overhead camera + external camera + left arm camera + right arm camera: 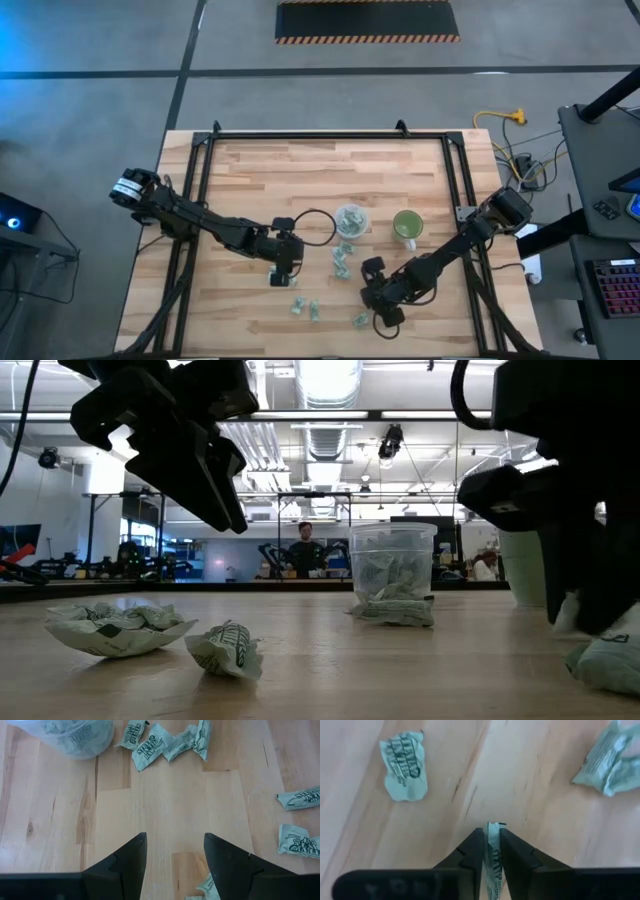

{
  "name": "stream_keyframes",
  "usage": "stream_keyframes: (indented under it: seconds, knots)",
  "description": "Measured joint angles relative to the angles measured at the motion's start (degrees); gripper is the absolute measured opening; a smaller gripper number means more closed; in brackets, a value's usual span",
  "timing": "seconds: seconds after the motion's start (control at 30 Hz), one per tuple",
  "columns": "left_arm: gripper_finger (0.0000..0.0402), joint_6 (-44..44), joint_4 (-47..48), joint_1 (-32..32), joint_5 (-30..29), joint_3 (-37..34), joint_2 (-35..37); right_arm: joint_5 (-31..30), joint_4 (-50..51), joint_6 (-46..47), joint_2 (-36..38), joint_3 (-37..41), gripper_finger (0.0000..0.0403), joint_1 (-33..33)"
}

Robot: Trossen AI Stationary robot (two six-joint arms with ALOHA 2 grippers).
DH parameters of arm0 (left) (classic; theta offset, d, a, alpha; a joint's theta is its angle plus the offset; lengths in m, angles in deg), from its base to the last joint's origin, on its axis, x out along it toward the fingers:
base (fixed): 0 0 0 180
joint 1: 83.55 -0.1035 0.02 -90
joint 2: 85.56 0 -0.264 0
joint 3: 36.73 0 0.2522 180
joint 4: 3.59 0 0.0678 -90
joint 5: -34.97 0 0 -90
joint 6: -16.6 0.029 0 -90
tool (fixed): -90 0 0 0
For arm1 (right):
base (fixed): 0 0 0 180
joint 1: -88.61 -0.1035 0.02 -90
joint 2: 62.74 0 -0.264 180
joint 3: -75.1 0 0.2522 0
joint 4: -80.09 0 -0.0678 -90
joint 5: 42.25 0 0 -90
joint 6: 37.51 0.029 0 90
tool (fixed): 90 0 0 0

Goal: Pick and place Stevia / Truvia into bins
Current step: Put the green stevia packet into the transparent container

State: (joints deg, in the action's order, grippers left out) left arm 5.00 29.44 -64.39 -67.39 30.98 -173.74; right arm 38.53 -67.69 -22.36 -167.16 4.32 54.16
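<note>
Stevia sachets lie loose on the wooden table: a cluster (342,258) near the clear cup (350,220), and a few more (305,309) toward the near edge. The green cup (407,226) stands right of the clear one, which holds several sachets (392,575). My right gripper (492,845) is low over the table near the front and shut on one sachet (493,857). Other sachets (405,766) (610,765) lie flat beyond it. My left gripper (175,852) hangs open above bare wood, short of the sachets (150,745) beside the clear cup (70,737). My right gripper pinches one sachet between its two fingers, the sachet standing on edge with its flat faces against them. Its far end (493,827) sticks out a little past the fingertips. The fingers come steeply from above. I cannot tell whether the sachet still touches the table.
More sachets lie right of my left gripper (300,797) (299,840) and one under its right finger (207,887). A black frame (330,135) runs along the table's far and side edges. Bare wood spreads across the far half of the table (300,170).
</note>
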Motion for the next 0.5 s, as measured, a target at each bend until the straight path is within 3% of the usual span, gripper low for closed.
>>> stream_keyframes:
  seconds: [0.3, 0.4, 0.5]
  knots:
    - [0.0180, 0.02, 0.02, 0.00, 0.00, 0.02, 0.02, -1.05, 7.07, -6.63, 0.09, -6.14, 0.0028, -0.04]
    - [0.0180, 0.01, 0.04, -0.01, 0.00, 0.02, 0.02, -6.45, 12.15, -9.14, 0.09, -9.60, 0.0028, -0.04]
    - [0.0180, 0.02, 0.07, -0.01, 0.00, 0.02, 0.02, -15.77, 17.16, -12.41, 0.09, -12.90, 0.0028, -0.02]
